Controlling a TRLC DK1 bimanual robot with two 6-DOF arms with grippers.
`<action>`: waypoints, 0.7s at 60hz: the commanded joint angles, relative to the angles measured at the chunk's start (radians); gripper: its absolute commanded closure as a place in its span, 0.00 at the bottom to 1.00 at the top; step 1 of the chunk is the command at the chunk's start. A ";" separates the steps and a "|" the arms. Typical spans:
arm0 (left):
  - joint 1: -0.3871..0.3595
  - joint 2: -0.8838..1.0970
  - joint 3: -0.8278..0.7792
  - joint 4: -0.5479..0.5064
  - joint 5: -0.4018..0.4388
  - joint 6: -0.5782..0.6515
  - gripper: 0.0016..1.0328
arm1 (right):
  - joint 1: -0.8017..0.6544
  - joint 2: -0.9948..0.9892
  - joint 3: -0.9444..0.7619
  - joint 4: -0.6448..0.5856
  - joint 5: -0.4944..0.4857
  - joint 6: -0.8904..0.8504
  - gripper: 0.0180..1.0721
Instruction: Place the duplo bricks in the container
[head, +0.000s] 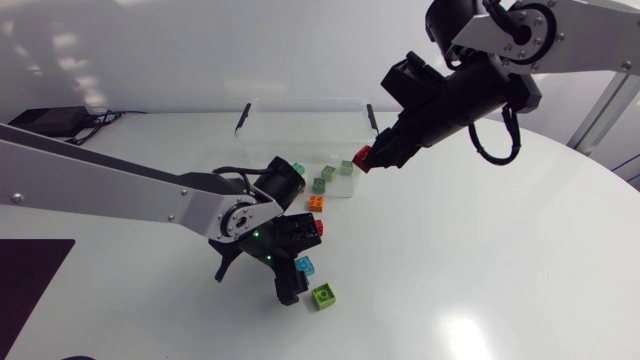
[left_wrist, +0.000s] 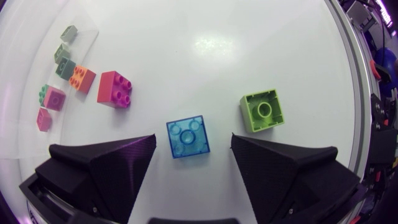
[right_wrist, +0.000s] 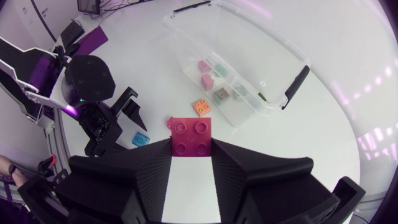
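Observation:
A clear container (head: 262, 112) stands at the back middle, with several green and pink bricks (right_wrist: 207, 79) inside. My right gripper (head: 368, 158) hangs over its right end, shut on a red brick (right_wrist: 191, 137). Down at the table, my left gripper (left_wrist: 193, 142) is open. A blue brick (left_wrist: 188, 137) lies between its fingers, with a gap on each side. A lime green brick (left_wrist: 263, 110) lies just ahead of one finger (left_wrist: 273, 158). An orange brick (head: 316, 203) and another red brick (head: 318, 226) lie between the left gripper and the container.
The container has black handles (head: 241, 118) at both ends. A black device with a cable (head: 45, 118) lies at the back left. The table's curved edge (head: 600, 165) runs along the right.

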 joint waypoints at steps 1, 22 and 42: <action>-0.008 0.027 0.031 -0.003 -0.017 0.000 0.19 | -0.018 0.036 0.040 -0.009 -0.012 0.021 0.84; -0.031 0.047 0.025 -0.001 -0.031 -0.026 0.76 | -0.048 0.243 0.255 0.086 -0.011 0.151 0.84; 0.015 -0.301 0.011 -0.115 -0.031 -0.034 0.76 | -0.025 0.533 0.601 0.083 0.115 0.249 0.40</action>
